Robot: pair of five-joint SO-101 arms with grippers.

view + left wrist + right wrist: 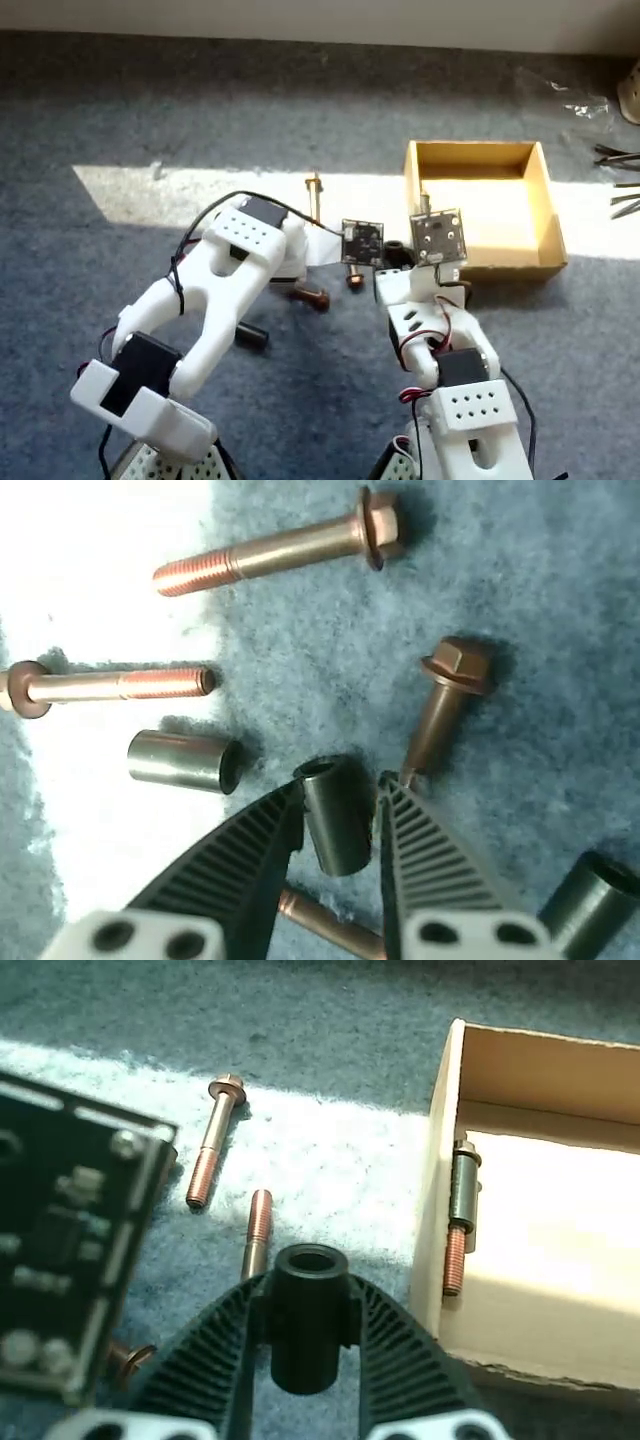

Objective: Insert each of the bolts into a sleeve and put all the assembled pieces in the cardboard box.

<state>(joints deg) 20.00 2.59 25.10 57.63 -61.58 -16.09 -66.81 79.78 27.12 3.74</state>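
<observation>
My left gripper (340, 785) is low over the carpet, part open above a dark sleeve (338, 825) that lies on the carpet. Around it lie four copper bolts (280, 550) and two loose sleeves (185, 762). My right gripper (305, 1285) is shut on a black sleeve (308, 1330), held upright with its bore showing, just left of the cardboard box (480, 155). One bolt with a sleeve on it (460, 1210) leans inside the box wall (445, 1160). In the high view the right gripper (398, 252) sits beside the box's near left corner.
Another sleeve (252, 335) lies beside the left arm, and a bolt (315, 195) lies in the sunlit strip. Two bolts (215, 1140), (258, 1235) lie ahead of the right gripper. The left arm's camera board (70, 1230) is close by. Loose items (615, 180) lie at the far right.
</observation>
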